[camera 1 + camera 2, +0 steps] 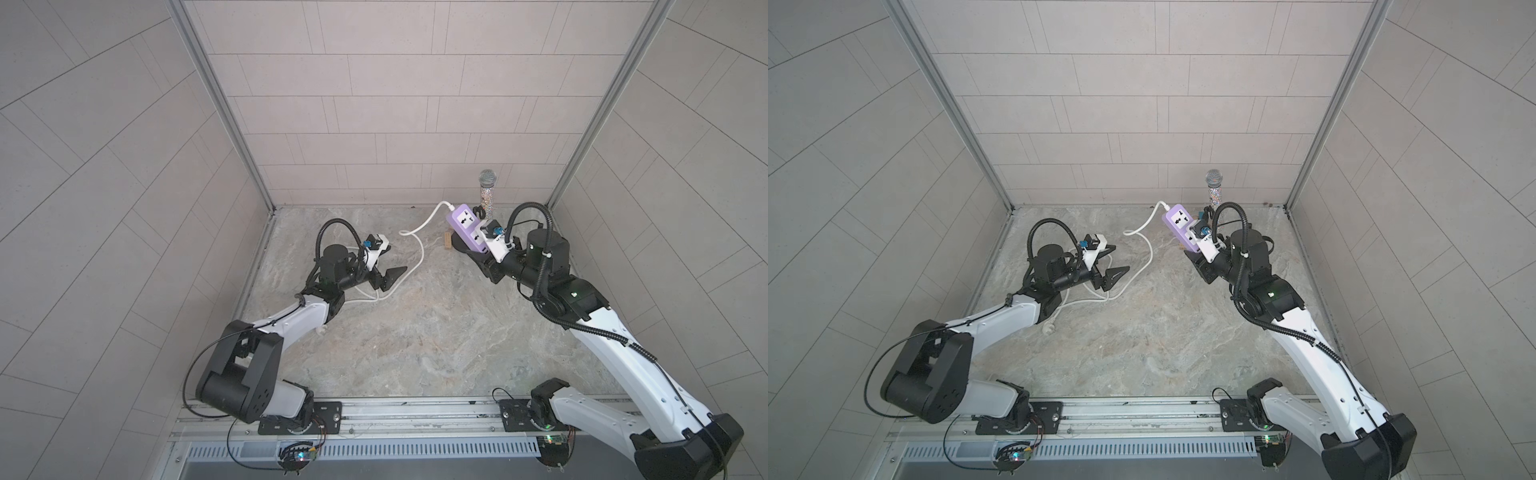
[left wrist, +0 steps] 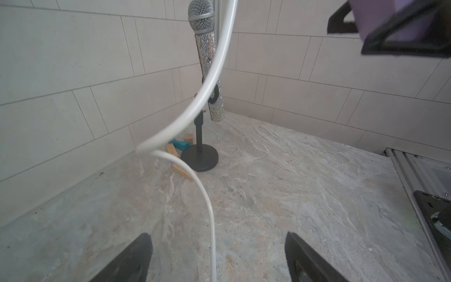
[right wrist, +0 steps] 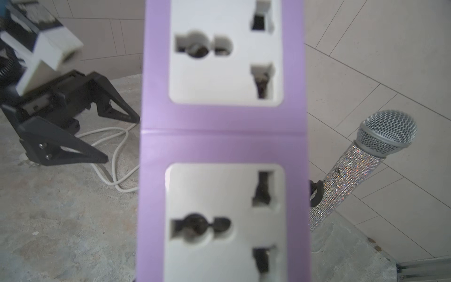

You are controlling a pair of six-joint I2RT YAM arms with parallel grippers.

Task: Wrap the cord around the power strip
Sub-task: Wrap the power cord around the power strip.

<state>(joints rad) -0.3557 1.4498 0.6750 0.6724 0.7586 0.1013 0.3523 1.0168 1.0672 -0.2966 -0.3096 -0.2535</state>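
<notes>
The lavender power strip (image 1: 465, 222) (image 1: 1177, 222) is held up off the table at the back right, socket faces up. My right gripper (image 1: 482, 245) is shut on its near end, and the strip fills the right wrist view (image 3: 222, 131). The white cord (image 1: 419, 245) (image 1: 1148, 253) leaves the strip's far end, droops to the table and loops under my left arm. Its plug (image 1: 1048, 328) lies by that arm. My left gripper (image 1: 398, 258) (image 2: 217, 234) is open, low over the table. The cord (image 2: 212, 80) runs between its fingers without touching them.
A glittery microphone (image 1: 486, 187) (image 2: 207, 48) stands on a black stand (image 2: 200, 158) in the back right corner, just behind the strip. Small wooden blocks (image 2: 180, 171) and a teal block (image 2: 180, 144) lie at its base. Tiled walls close three sides.
</notes>
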